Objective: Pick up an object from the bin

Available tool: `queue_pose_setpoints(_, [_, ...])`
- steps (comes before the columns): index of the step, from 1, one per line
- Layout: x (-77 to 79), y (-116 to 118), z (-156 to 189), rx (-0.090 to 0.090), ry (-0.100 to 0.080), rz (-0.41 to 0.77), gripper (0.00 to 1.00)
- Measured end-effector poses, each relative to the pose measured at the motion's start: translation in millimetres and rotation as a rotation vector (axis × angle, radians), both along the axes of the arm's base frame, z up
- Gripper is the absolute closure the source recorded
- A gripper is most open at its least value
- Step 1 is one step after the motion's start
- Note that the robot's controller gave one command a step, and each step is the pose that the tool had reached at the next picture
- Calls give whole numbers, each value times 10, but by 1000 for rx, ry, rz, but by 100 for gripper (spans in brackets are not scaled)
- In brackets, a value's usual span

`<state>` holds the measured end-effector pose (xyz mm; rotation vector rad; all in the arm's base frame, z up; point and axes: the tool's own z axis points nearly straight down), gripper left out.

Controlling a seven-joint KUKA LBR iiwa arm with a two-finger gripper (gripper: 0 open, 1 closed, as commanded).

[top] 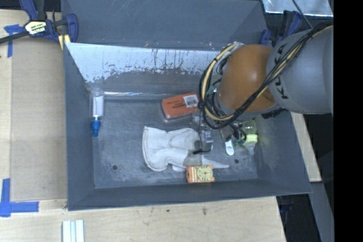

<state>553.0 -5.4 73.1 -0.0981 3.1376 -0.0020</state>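
Note:
My gripper (202,143) hangs low in the right half of the bin, under the arm's orange cover. It is at the right edge of a white cloth glove (164,147) that lies flat on the bin floor. Just below it lies a small orange box (199,174) against the front wall. Behind it, an orange-brown block with a white label (178,106) rests near the back of the floor.
A clear tube with a blue cap (96,113) lies by the left wall. A small green-and-yellow thing (248,138) and a little white piece (229,148) sit to the right of the gripper. The arm and its cables cover the bin's right rear part.

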Motion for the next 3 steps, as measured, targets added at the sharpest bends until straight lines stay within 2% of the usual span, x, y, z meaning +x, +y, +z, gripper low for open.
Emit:
queue_pose_setpoints(1, [112, -5, 854, 1, -1, -27, 100])
queue_pose_setpoints(2, [112, -5, 854, 1, 0, -27, 100])
queue_pose_setpoints(3, [36, -120, 1621, 1, 0, -13, 100])
